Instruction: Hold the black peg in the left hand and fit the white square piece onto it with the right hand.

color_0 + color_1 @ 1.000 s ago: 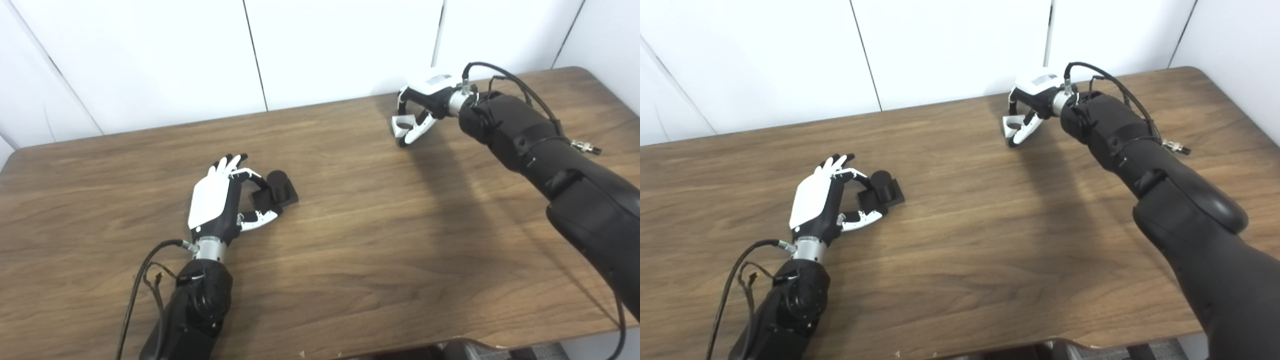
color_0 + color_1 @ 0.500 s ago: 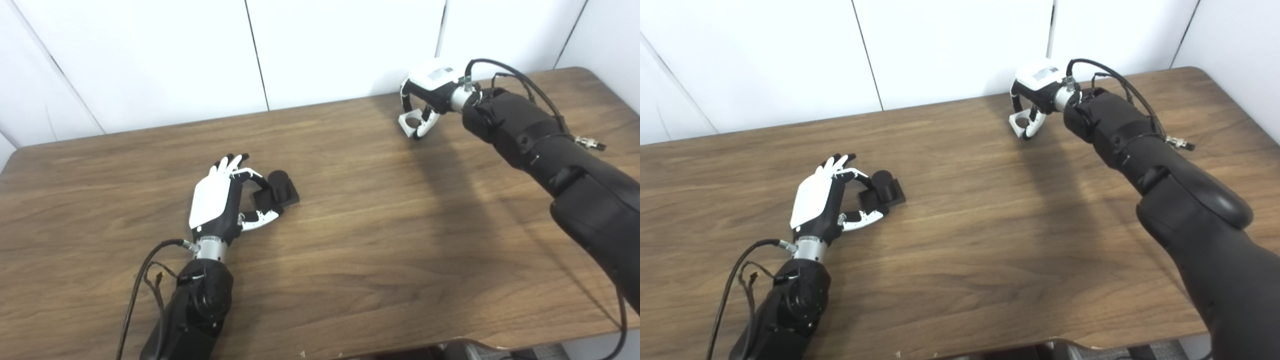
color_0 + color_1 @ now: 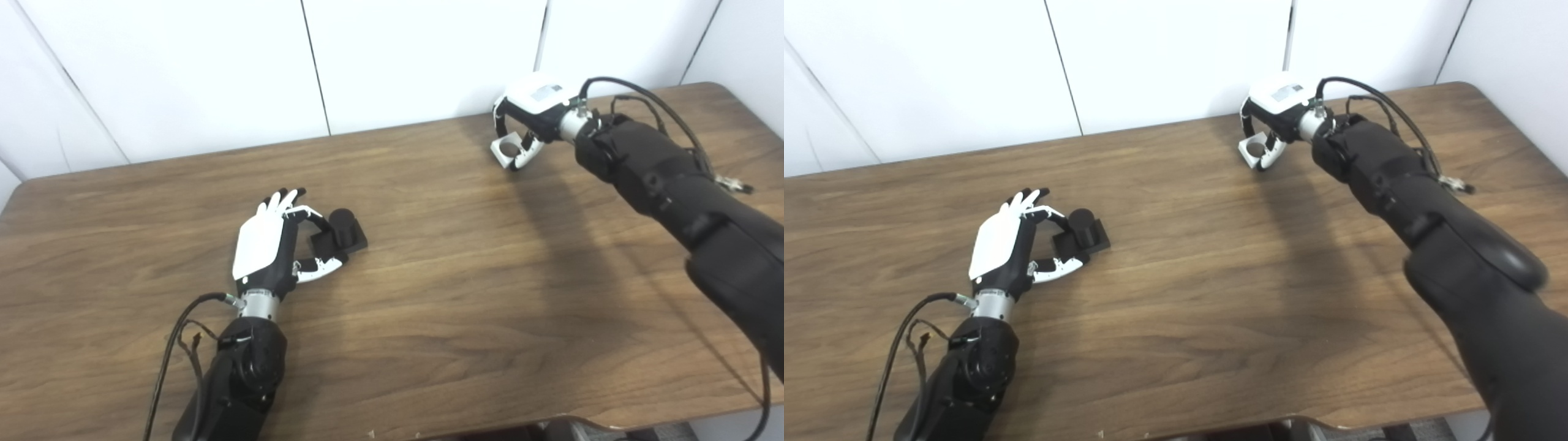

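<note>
The table (image 3: 465, 294) is bare wood against white wall panels (image 3: 422, 55). The left hand (image 3: 269, 245) rests with thumb and index finger gripping the peg's base. Far off, the right hand (image 3: 528, 119) grips the white piece (image 3: 506, 150). No writing is legible.

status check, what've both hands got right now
Left hand gripping black peg's base on the table. Right hand shut on white square piece, far right. Nothing in the way.
</note>
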{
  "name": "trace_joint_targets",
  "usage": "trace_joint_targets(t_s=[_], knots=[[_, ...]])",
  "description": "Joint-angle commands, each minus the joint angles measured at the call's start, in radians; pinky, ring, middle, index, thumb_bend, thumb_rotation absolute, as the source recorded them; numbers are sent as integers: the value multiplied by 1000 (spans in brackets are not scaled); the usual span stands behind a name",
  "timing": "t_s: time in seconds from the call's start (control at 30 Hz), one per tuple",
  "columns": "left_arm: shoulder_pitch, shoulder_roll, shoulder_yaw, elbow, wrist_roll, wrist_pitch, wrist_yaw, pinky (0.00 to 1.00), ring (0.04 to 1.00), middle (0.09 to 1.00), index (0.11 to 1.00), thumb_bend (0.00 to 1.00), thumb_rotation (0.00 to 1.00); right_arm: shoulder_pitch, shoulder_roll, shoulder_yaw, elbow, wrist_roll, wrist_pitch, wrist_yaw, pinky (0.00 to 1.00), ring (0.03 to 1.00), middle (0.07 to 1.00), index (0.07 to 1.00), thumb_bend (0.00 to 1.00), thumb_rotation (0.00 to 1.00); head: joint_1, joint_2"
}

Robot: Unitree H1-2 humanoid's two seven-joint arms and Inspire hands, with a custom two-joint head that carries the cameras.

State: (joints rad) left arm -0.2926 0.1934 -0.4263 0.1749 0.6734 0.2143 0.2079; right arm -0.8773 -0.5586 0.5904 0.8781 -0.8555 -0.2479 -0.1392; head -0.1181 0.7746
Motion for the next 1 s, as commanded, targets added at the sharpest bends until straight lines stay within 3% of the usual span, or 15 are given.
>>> trace_joint_targets(t_s=[0.0, 0.2, 0.4, 0.77, 0.97], knots=[[58, 15, -37, 50, 32, 47, -94, 1000, 977, 923, 494, 521, 77, -13, -32, -46, -116, 15, 8, -20, 939, 868, 807, 489, 508, 158, 0, 1], [50, 16, -41, 58, 35, 48, -101, 1000, 980, 925, 494, 520, 80, 54, -26, -142, -380, 60, 47, 88, 864, 873, 824, 488, 507, 158, 2, 1], [42, 12, -47, 64, 34, 50, -104, 1000, 976, 926, 493, 519, 80, 88, -8, -188, -558, 65, 66, 174, 933, 886, 821, 487, 510, 155, 19, 5], [32, -9, -57, 100, 38, 23, -69, 981, 968, 916, 493, 521, 74, 120, 35, -217, -706, 84, 31, 263, 929, 896, 825, 487, 507, 156, 75, 13], [21, -26, -60, 126, 48, 22, -47, 978, 962, 911, 492, 523, 73, 122, 81, -203, -743, 84, 15, 295, 933, 897, 831, 486, 507, 156, 105, 15]])
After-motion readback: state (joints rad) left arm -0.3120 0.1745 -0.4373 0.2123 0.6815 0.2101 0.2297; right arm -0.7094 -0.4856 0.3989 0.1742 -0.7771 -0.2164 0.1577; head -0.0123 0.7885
